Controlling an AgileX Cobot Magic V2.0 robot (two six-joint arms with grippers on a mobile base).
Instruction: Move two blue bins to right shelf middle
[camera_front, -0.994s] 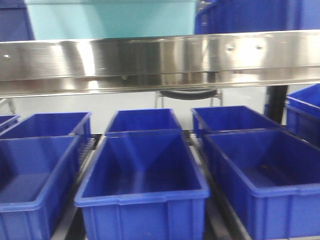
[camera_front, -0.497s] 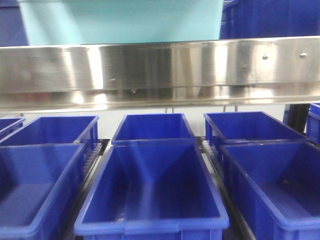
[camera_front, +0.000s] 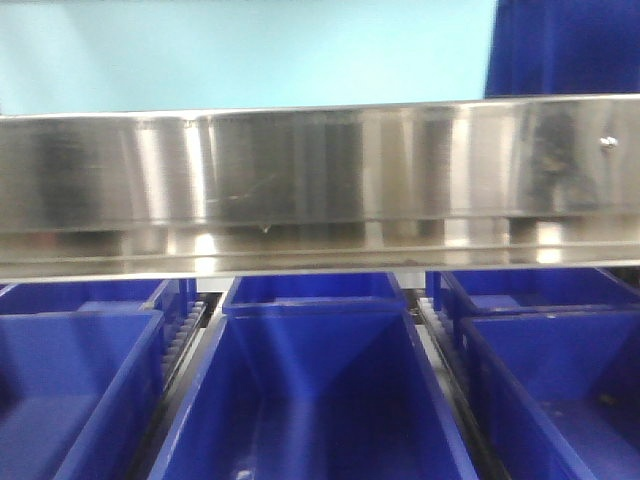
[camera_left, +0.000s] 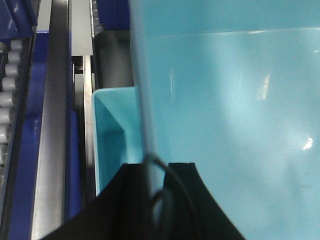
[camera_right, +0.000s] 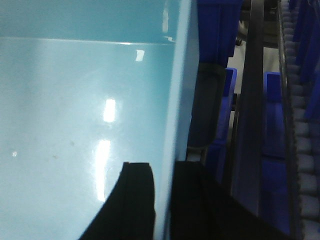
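Above steel rail (camera_front: 320, 170), pale bin (camera_front: 250, 55), base hidden

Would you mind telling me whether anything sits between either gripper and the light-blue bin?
Nothing visible does. The left gripper and the right gripper are each closed on a wall of the light-blue bin, one finger on either side, with no other object in the gap.

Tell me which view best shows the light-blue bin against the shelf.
Front-facing: the light-blue bin shows above the steel shelf rail. Wrist views show only its wall close up, with the left gripper and right gripper straddling an edge.
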